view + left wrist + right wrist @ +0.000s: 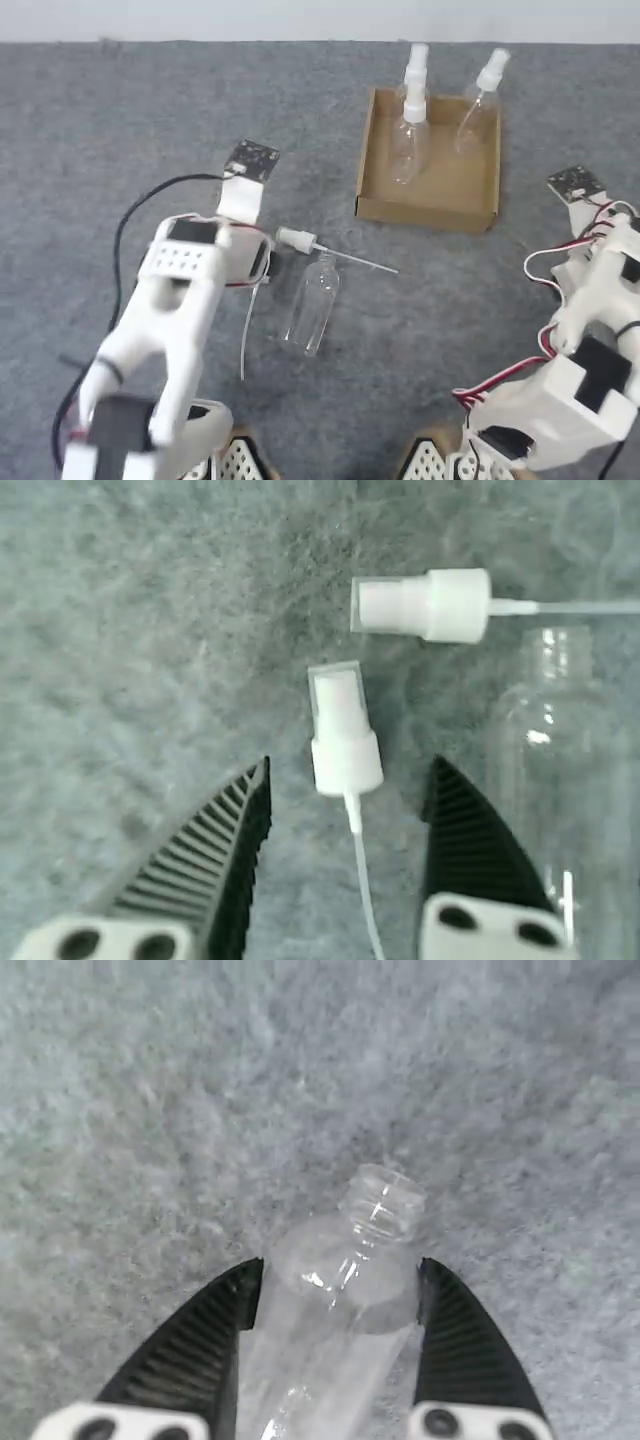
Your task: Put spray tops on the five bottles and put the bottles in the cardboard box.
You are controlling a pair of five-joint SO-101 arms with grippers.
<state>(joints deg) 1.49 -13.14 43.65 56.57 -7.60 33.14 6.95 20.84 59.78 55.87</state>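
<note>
My left gripper [350,770] is open and held low over the grey carpet, its fingers on either side of a white spray top [343,750] whose thin tube runs back between them. A second spray top [425,605] [297,240] lies just beyond, beside an uncapped clear bottle [560,760] [312,303] lying on its side. My right gripper [341,1265] is shut on another clear bottle [345,1290] with a bare neck, held just over the carpet. The cardboard box [380,205] at the back holds three bottles [408,140] with spray tops on.
The left arm [165,330] stands at the front left and the right arm [600,300] at the far right, both with loose cables. Open carpet lies between the lying bottle and the right arm, in front of the box.
</note>
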